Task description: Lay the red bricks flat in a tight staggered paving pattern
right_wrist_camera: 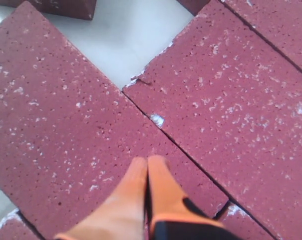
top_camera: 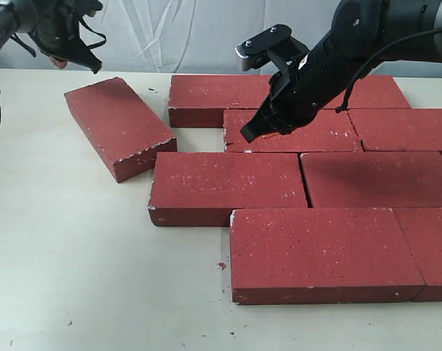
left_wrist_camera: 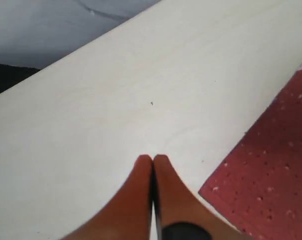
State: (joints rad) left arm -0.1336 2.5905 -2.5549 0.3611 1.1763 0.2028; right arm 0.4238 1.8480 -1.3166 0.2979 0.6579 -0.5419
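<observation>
Orange fingertips (right_wrist_camera: 136, 182) of the right gripper (right_wrist_camera: 148, 162) are pressing together, holding nothing, pointing down beside the seam between two red bricks (right_wrist_camera: 230, 100); the left gripper (left_wrist_camera: 151, 162) is likewise pinching shut above the pale table (left_wrist_camera: 116, 100), near one loose angled brick (top_camera: 118, 124) lying apart from the paving

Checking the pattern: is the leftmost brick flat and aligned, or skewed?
Flat but skewed: the leftmost brick lies on its broad face, angled to the other bricks.
</observation>
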